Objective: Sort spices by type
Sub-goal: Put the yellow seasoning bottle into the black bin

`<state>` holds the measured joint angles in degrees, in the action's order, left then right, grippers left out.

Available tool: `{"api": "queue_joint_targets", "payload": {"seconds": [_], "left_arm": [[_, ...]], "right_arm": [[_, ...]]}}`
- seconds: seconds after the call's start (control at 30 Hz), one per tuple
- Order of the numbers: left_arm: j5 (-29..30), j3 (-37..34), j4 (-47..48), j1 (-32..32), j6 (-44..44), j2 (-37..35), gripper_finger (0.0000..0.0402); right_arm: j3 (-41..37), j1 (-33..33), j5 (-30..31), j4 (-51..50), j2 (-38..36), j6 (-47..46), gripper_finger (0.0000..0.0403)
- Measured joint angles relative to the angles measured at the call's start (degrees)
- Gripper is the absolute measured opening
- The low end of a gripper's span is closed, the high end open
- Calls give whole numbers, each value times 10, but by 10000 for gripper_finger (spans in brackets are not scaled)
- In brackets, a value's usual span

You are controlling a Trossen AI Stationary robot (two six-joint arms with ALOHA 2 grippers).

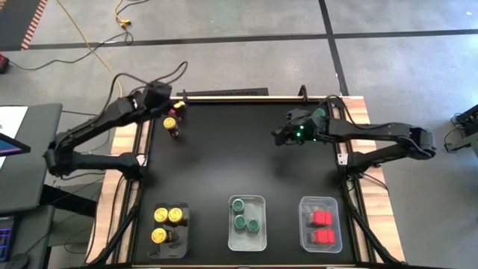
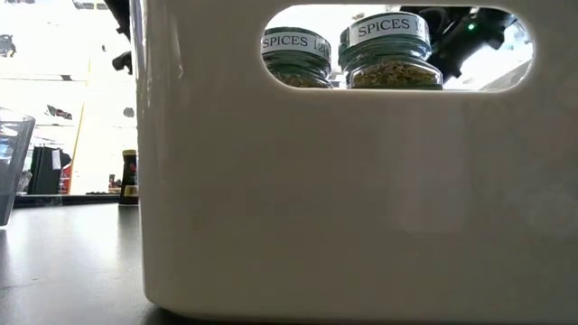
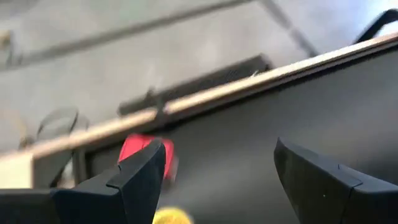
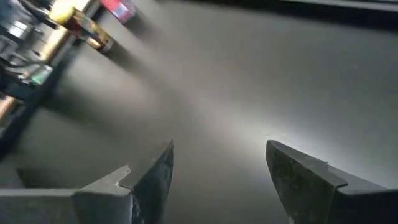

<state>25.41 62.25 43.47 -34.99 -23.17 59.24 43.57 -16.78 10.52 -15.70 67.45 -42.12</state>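
Note:
My left gripper [image 1: 173,112] [image 3: 214,177] is open at the table's far left, above two loose jars. One is a red-lidded jar [image 1: 180,105] [image 3: 144,148] close to the far edge, beside one fingertip. The other is a yellow-lidded jar [image 1: 172,131] [image 3: 171,216] standing just nearer. Both also show in the right wrist view, the yellow-lidded jar [image 4: 81,26] and the red lid [image 4: 118,9]. My right gripper [image 1: 279,137] [image 4: 217,168] is open and empty above the bare black table at the far right.
Three trays stand along the near edge: the left tray [image 1: 184,237] holds three yellow-lidded jars, the middle tray [image 1: 258,202] three green-lidded jars, the right tray [image 1: 305,224] red-lidded jars. The middle tray's wall [image 2: 343,199] fills the low view. The table's middle [image 1: 224,157] is bare.

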Motion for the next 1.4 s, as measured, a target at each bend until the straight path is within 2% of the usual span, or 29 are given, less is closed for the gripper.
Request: {"api": "queue_joint_targets", "payload": {"seconds": [0.2, 0.47, 0.67, 0.8, 1.03, 1.4], "left_arm": [[-42, 41, 141, -49, -101, 74, 285], [-62, 42, 218, -63, -199, 145, 285], [-76, 42, 237, -74, -257, 171, 285], [-105, 42, 239, -86, -265, 190, 285], [-111, 42, 255, -111, -275, 237, 285], [-170, 42, 244, -174, -224, 263, 285]], "right_arm": [[0, -7, -6, 0, 26, 14, 282], [0, -7, -61, 0, 26, 55, 282], [0, -7, -97, -1, 26, 105, 282], [0, -7, -111, -1, 26, 139, 282], [0, -10, -142, -1, 26, 159, 282], [0, -10, -153, -1, 26, 181, 282]]}}
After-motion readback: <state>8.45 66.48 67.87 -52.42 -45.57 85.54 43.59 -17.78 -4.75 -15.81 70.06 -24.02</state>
